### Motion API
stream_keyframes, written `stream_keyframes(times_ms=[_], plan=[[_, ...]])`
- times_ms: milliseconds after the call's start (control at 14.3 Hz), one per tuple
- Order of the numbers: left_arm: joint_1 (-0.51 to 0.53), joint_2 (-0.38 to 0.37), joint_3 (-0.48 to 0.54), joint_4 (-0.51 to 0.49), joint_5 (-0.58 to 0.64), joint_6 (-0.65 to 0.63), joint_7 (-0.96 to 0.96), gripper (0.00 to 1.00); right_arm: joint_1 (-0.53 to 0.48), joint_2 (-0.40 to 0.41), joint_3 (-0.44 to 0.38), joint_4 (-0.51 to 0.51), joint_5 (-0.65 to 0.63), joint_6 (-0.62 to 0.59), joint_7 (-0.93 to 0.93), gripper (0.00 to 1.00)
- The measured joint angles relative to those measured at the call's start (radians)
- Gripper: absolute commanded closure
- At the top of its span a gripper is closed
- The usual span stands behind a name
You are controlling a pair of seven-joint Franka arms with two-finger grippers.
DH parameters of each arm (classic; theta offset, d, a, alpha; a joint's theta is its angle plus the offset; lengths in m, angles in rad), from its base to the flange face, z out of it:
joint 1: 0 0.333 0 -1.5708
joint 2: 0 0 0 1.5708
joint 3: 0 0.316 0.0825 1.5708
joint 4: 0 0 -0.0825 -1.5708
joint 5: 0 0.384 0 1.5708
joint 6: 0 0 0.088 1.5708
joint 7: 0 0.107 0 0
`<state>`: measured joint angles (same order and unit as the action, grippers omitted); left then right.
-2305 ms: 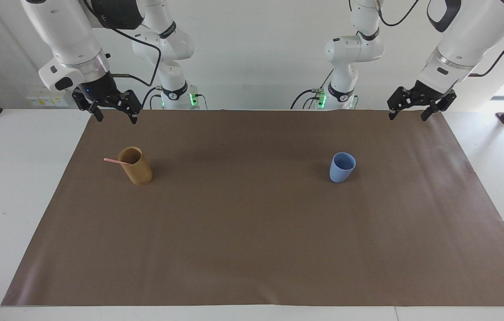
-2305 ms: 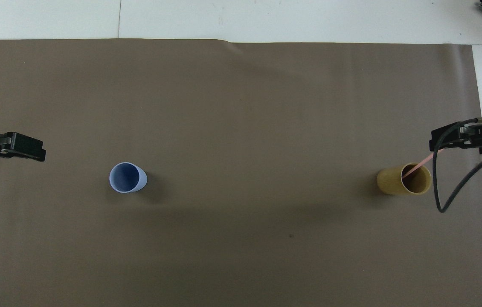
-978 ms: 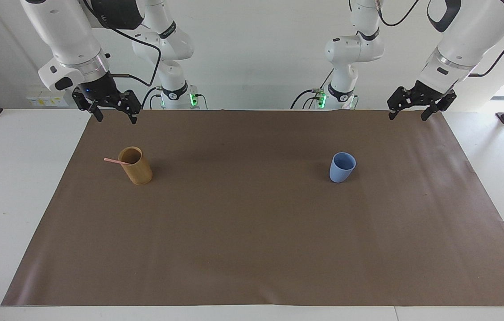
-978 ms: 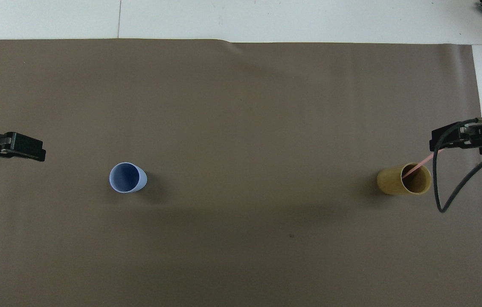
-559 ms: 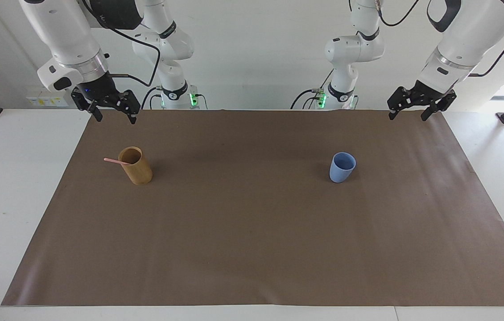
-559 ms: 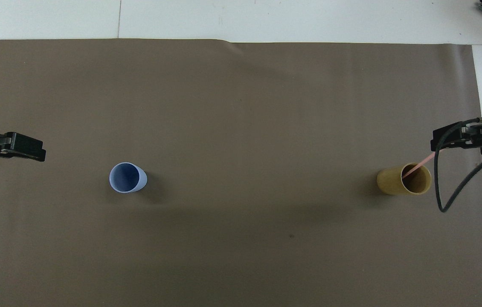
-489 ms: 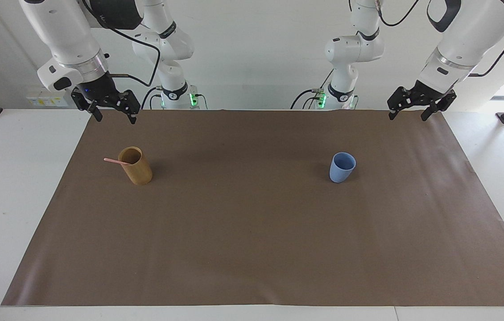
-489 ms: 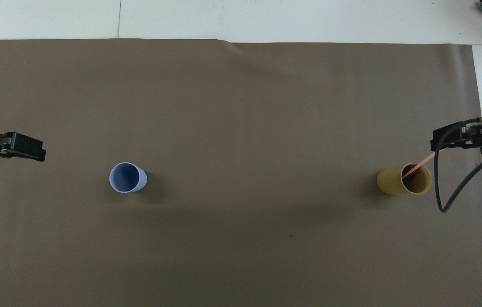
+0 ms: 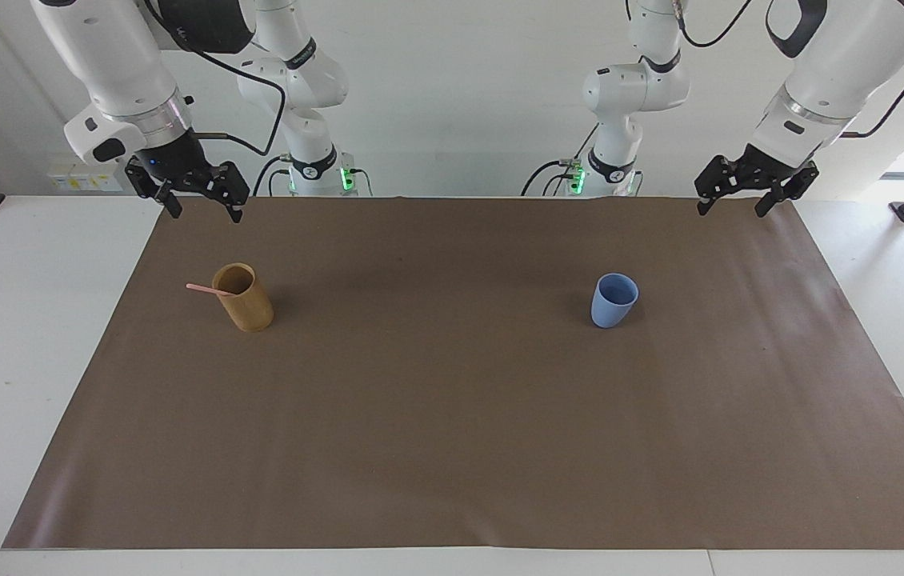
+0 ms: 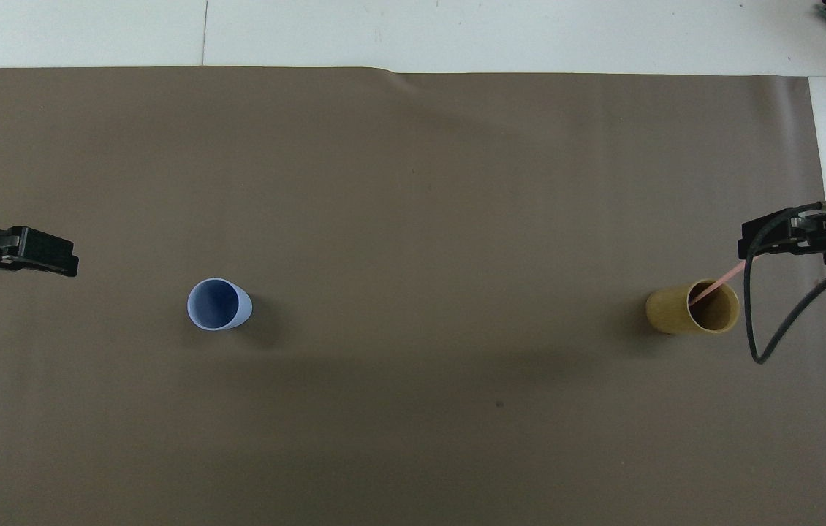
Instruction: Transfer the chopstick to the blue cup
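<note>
A thin pink chopstick [image 9: 206, 289] leans in a tan bamboo-coloured holder [image 9: 245, 302], its top poking out over the rim toward the right arm's end of the table; it also shows in the overhead view [image 10: 718, 280]. The light blue cup [image 9: 614, 300] stands upright and empty toward the left arm's end, also seen from overhead [image 10: 217, 304]. My right gripper [image 9: 206, 213] is open and empty, raised over the mat at the holder's end, apart from it [image 10: 778, 237]. My left gripper [image 9: 730, 211] is open and empty, raised over the mat at the cup's end [image 10: 40, 252].
A brown mat [image 9: 452, 448] covers most of the white table [image 9: 12, 336]. The tan holder [image 10: 692, 310] and the blue cup are the only things standing on it. A black cable [image 10: 756, 321] hangs from the right arm beside the holder.
My right gripper has drifted very slightly toward its own end of the table. The left arm, the cup, the holder and the chopstick have not moved.
</note>
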<state>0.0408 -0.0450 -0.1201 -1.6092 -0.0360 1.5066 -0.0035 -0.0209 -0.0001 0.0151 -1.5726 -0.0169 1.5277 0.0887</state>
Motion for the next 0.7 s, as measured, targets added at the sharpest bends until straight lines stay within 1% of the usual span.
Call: stream_keyframes(times_ms=[419, 699], plan=[[0.000, 0.000, -0.004, 0.000, 0.000, 0.000, 0.003, 0.00, 0.000, 0.000, 0.000, 0.000, 0.000, 0.000, 0.000, 0.00], [0.000, 0.000, -0.007, -0.007, 0.000, 0.002, 0.052, 0.00, 0.000, 0.000, 0.000, 0.000, 0.000, 0.000, -0.001, 0.00]])
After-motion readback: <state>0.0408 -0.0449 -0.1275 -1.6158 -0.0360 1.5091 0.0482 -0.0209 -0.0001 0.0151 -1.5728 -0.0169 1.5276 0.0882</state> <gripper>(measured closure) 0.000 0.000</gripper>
